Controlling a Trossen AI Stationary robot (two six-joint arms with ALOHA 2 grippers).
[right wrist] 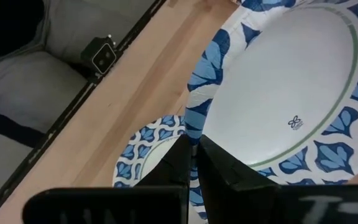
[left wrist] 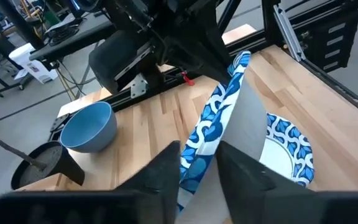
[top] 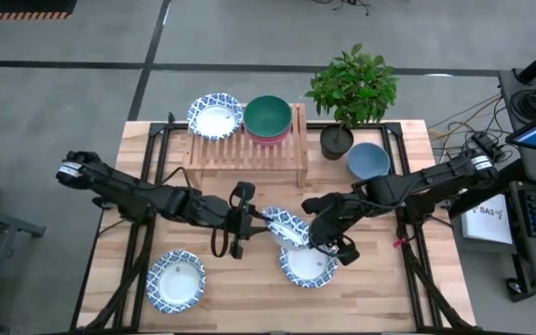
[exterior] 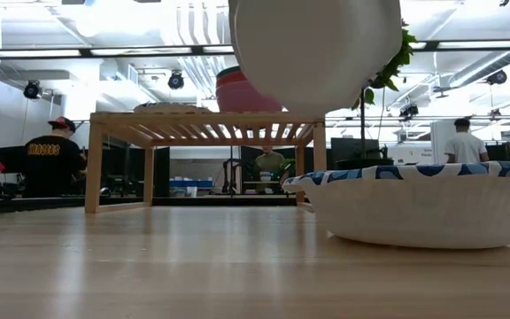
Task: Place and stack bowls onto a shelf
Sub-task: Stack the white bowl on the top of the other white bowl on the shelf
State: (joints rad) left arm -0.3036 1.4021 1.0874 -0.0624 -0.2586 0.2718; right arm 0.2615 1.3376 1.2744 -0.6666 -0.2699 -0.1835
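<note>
A white bowl with a blue-patterned rim (top: 282, 226) hangs tilted above the table's middle, between both grippers; the low view shows its white underside (exterior: 317, 49). My left gripper (top: 254, 221) reaches it from the table's left and is closing on it. My right gripper (top: 316, 234) comes from the right, shut on the opposite rim. A second patterned bowl (top: 308, 265) rests on its base just below. A third (top: 176, 279) sits near the front left. The wooden shelf (top: 246, 154) carries a patterned bowl (top: 215, 116) and a green bowl (top: 268, 116) stacked on pink. A blue bowl (top: 368, 160) stands on the table. My left gripper (left wrist: 197, 155) is closing on the patterned bowl's rim (left wrist: 194, 146) on its left side, one finger on the patterned inside, one on the white outer wall (left wrist: 241, 124). The bowl stands on edge, lifted clear. My right gripper (right wrist: 194, 152) pinches the patterned rim (right wrist: 197, 124) on the bowl's right side between its two fingers, one inside and one outside. The bowl is tilted and clear of the bowl below (right wrist: 148, 140).
A potted plant (top: 347, 93) in a black pot stands right of the shelf, behind the blue bowl. Black frame rails run along the table's left and right edges. People show in the room beyond the table in the low view.
</note>
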